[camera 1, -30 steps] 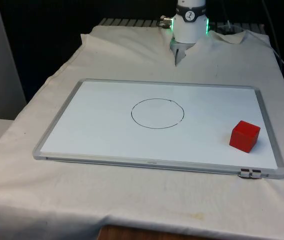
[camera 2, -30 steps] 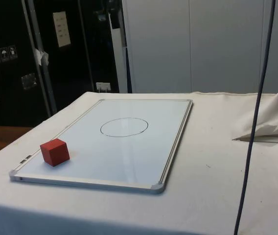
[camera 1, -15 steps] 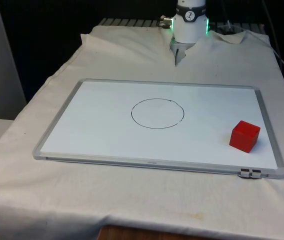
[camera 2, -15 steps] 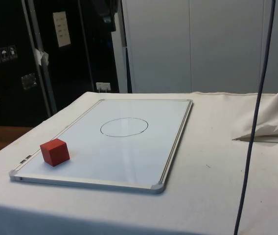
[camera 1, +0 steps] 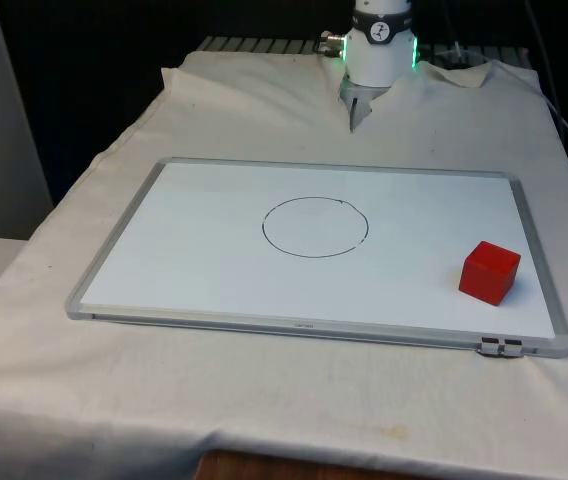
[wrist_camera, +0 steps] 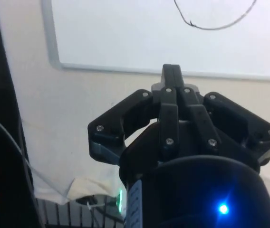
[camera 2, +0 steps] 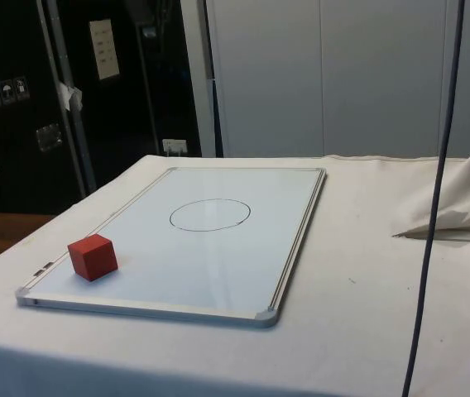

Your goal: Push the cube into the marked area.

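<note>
**Plainly, the cube sits on the wrong side of the circle for a push from where the fingers are**

Right now the gripper hangs high above the whiteboard, about level with the drawn circle across the table. In the wrist view its two fingers are pressed together into a single narrow prong, with nothing between them.

The red cube rests on the whiteboard close to the near corner at the front view's right, just inside the frame and well apart from the circle. In the side view the cube sits at the near end of the board, with bare white surface between it and the circle.

From the fingers, then, the cube lies off to the front view's right, farther away than the circle. The circle does not lie between the two.

That is what the move turns on. A push into the circle has to run from the cube's outer corner side, towards the front view's left and back towards the robot. The prong would probably need to pass the cube and come down on its side nearest the board's corner. The cube is turned slightly, with a face roughly towards the front camera, so a push landing off-centre on a face could spin it rather than slide it.
</note>
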Available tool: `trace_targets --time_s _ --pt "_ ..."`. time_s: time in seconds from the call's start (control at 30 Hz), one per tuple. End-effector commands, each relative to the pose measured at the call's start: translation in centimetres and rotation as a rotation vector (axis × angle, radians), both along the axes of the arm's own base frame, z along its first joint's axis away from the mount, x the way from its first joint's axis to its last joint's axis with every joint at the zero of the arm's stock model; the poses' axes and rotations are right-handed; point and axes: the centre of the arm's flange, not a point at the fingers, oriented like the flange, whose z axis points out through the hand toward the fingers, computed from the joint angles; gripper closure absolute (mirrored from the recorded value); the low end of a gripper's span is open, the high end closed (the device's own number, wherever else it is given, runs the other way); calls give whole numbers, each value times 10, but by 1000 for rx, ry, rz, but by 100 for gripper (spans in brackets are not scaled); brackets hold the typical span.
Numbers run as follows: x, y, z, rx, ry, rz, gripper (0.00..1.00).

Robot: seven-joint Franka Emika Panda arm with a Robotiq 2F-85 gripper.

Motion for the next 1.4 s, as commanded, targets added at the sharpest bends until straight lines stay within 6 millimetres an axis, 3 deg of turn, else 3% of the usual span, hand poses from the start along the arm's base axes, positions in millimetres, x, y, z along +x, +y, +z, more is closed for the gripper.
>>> trace_targets --time_s 0.0,0.47,0.73,0.77,1.07,1.37 --pt "4 6 1 2 -15 -2 100" --pt "26 47 -3 -7 -95 10 100" --pt "43 81 -26 -9 -111 20 100" --pt "41 77 -23 -13 -112 23 100" --pt "65 114 -59 -14 -112 29 100" --pt "82 136 -84 -10 -112 34 100"
